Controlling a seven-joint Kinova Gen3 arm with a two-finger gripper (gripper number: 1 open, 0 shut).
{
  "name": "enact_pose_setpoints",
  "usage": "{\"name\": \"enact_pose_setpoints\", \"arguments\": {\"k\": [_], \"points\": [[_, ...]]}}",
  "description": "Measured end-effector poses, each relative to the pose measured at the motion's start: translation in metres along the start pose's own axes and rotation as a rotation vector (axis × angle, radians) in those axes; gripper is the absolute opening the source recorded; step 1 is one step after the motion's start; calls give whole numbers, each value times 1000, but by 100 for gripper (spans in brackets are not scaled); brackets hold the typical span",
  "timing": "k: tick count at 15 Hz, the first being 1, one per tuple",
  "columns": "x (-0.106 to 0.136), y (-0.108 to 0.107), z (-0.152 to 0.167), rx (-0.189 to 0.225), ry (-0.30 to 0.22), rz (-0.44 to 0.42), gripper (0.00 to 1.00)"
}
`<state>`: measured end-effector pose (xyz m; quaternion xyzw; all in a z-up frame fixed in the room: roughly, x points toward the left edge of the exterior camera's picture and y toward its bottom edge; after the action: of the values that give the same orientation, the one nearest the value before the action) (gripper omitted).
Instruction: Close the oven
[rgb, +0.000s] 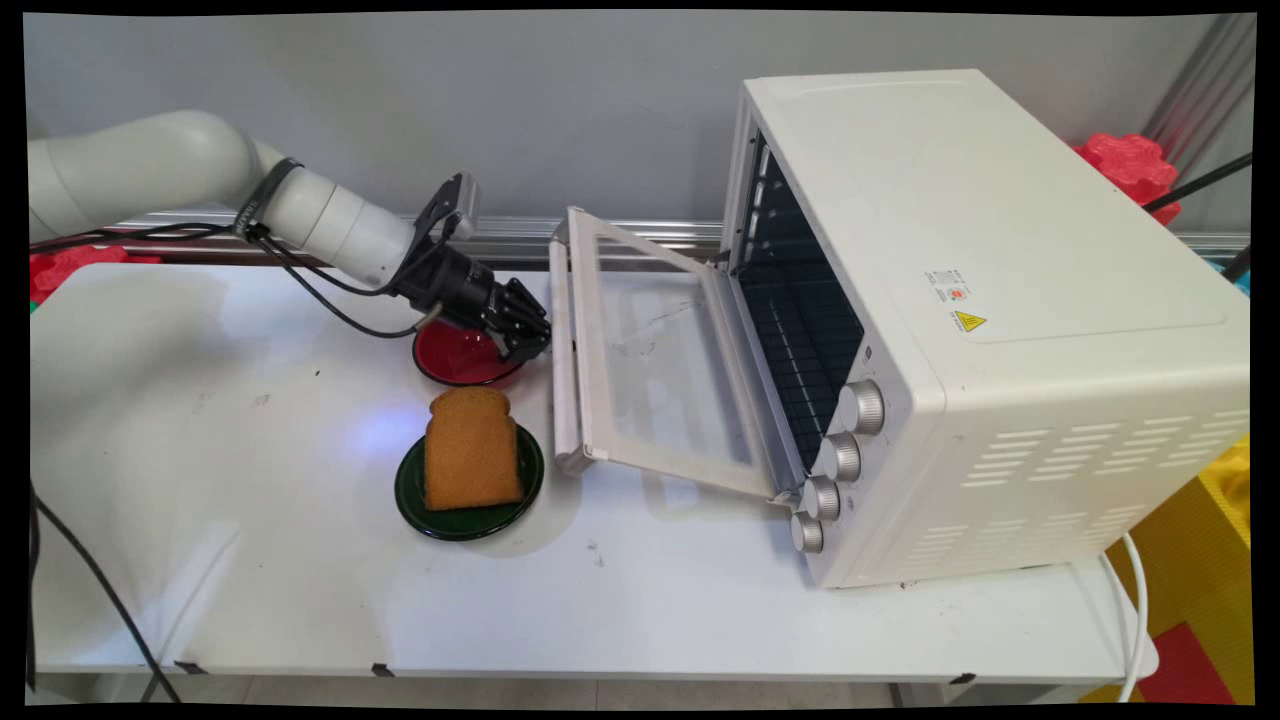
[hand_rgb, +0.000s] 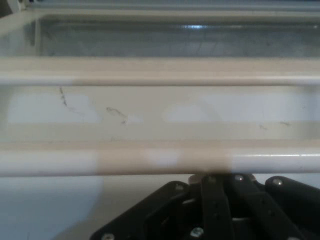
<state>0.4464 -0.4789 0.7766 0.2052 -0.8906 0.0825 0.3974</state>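
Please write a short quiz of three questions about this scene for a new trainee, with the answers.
1. True or false: the oven door is closed.
2. What lies on the green plate? A) an apple B) a slice of toast C) a spoon
3. Fill in: the gripper is above the edge of the red ____, close to the door's handle.

Key: 1 false; 2 B; 3 bowl.

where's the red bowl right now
In the main view the red bowl sits left of centre on the table, partly under the claw, just behind the green plate with toast.
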Motion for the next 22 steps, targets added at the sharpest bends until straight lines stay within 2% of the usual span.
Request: {"name": "enact_pose_setpoints", "arguments": {"k": [22], "points": [[73,-1,-27,-14,92,15,0]]}}
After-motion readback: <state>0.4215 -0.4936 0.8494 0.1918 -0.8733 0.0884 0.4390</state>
